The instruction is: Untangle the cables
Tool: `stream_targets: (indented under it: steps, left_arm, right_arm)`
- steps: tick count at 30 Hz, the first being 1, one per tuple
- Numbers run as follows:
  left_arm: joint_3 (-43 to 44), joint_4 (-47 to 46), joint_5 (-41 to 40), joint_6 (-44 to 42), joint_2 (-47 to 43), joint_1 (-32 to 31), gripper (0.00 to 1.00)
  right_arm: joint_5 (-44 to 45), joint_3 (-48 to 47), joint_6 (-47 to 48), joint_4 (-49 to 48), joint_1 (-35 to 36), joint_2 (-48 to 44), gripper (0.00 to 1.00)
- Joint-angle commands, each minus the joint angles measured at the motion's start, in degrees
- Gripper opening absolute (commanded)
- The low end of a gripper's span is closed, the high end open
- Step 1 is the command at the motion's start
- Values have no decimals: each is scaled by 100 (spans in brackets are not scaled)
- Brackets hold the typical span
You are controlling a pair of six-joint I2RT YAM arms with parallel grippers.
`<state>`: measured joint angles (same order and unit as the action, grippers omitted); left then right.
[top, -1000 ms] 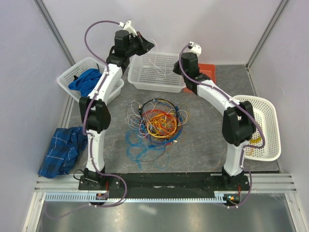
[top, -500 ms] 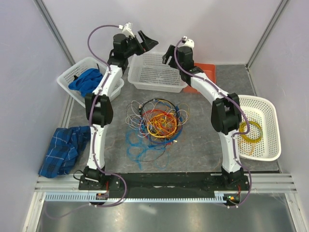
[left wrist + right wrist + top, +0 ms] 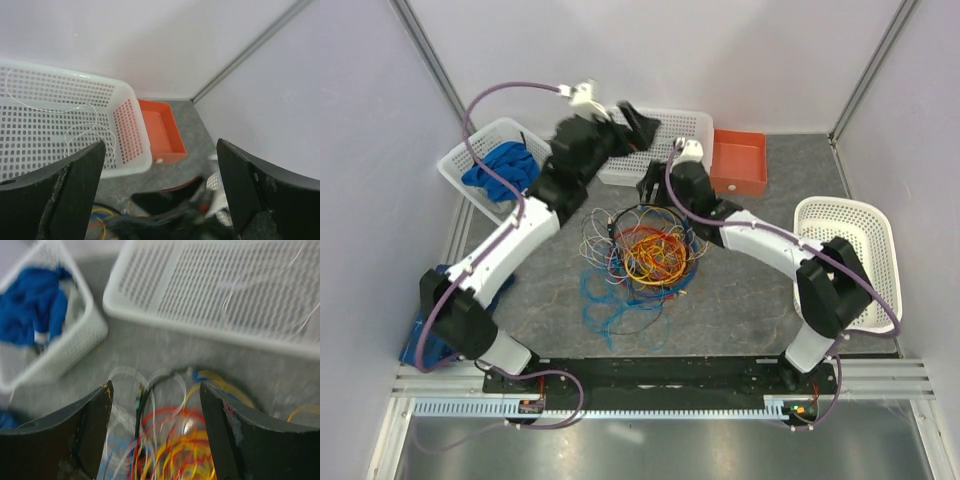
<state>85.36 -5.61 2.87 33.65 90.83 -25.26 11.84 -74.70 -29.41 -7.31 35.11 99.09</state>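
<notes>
The cables lie on the grey table as a tangled bunch of yellow, orange, red, blue, black and white loops. My right gripper hangs open well above the bunch's far edge. In the right wrist view the loops show blurred between the spread fingers, with nothing gripped. My left gripper is higher, over the near rim of the far white basket. It is wide open and empty. A thin white wire lies in that basket.
An orange tray stands right of the far basket. A white basket sits at the right. Another basket at the left holds blue cloth. A blue plaid cloth lies near the left edge, under the left arm.
Both grippers have gone from shut to open. The right arm has swung away from the far basket and come forward and slightly down, still well above the cable bunch, while the left one has risen.
</notes>
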Motion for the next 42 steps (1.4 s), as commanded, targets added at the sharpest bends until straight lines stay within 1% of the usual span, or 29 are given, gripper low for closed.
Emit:
stream_targets:
  steps: [1, 2, 4, 5, 7, 8, 9, 11, 12, 14, 15, 17, 18, 21, 25, 27, 28, 30, 31, 33, 34, 36, 37, 39, 40, 42]
  left_arm:
    - [-661, 681, -2449, -1196, -601, -1447, 100]
    - [-679, 1014, -2458, -463, -653, -1447, 100]
    - [-731, 1699, -2528, 17, -672, -1386, 100]
    - [-792, 1842, -2598, 402, -689, -1377, 100]
    - [-1134, 1993, -2625, 712, -812, -1377, 100]
    - [-1310, 1985, -2730, 1018, -864, -1377, 100]
    - [-1651, 2002, -2844, 1230, -1004, -1368, 100]
    - [-1969, 2011, -3090, 1695, -1145, -1333, 100]
    - [-2241, 2020, -3187, 1802, -1207, -1281, 100]
    - [-2497, 2124, -3311, 2187, -1409, -1193, 100]
    - [-2724, 2142, -3206, 2242, -1462, -1027, 100]
    - [-2919, 2317, -2830, 2443, -1568, -755, 100]
    - [-3120, 2362, -2697, 2506, -1577, -692, 100]
    - [-3490, 2502, -2538, 2542, -1594, -621, 100]
    - [-3789, 2591, -2695, 2392, -1647, -603, 100]
    - [-3982, 2486, -2714, 2445, -1604, -473, 100]
    - [-4027, 2259, -2644, 2445, -1551, -393, 100]
    - [-4080, 2056, -2371, 2462, -1280, -139, 93]
    - [-4063, 1846, -2283, 2445, -1174, -51, 84]
    - [-4010, 1625, -2072, 2445, -823, 177, 70]
    - [-3992, 1494, -1967, 2366, -699, 248, 59]
    - [-3835, 1317, -1712, 2331, -479, 407, 49]
    - [-3773, 1290, -1607, 2243, -287, 434, 34]
    - [-3633, 1264, -1413, 2146, -215, 451, 19]
    - [-3623, 1264, -1352, 2076, -284, 460, 2]
    - [-3597, 1325, -1263, 1988, -512, 451, 2]
  right_arm:
    - [153, 1227, -442, -498, 399, -730, 77]
    - [239, 1638, -504, -656, 539, -864, 77]
    - [415, 1922, -627, -658, 785, -1223, 77]
    - [512, 2159, -636, -666, 865, -1338, 77]
    - [767, 2493, -654, -684, 1014, -1655, 77]
    - [829, 2582, -689, -667, 1050, -1752, 77]
    - [934, 2679, -715, -649, 1050, -1970, 77]
    - [987, 2934, -794, -535, 1094, -2235, 77]
    - [1031, 3030, -794, -500, 1112, -2532, 77]
    - [1084, 3329, -812, -316, 1173, -2867, 77]
    - [1093, 3443, -821, -254, 1173, -3217, 77]
    - [1084, 3803, -856, -53, 1191, -3570, 77]
    - [1093, 3900, -900, 45, 1191, -3903, 77]
    - [1084, 4270, -944, 300, 1200, -4518, 77]
    - [1137, 4586, -839, 590, 1208, -4969, 77]
    - [1163, 4657, -812, 634, 1208, -5022, 77]
    - [1163, 4701, -795, 652, 1208, -5013, 77]
    - [1137, 4745, -803, 687, 1208, -5022, 77]
    - [1137, 4797, -829, 696, 1208, -5031, 77]
    - [1119, 4842, -838, 696, 1208, -5118, 77]
    - [1110, 4876, -830, 705, 1208, -5145, 77]
    - [1119, 4877, -812, 722, 1217, -5259, 77]
    - [1163, 4868, -803, 914, 1208, -5303, 77]
    - [1198, 4851, -742, 994, 1208, -5460, 77]
    - [1242, 4842, -707, 1073, 1200, -5514, 77]
    - [1286, 4815, -680, 1161, 1200, -5680, 77]
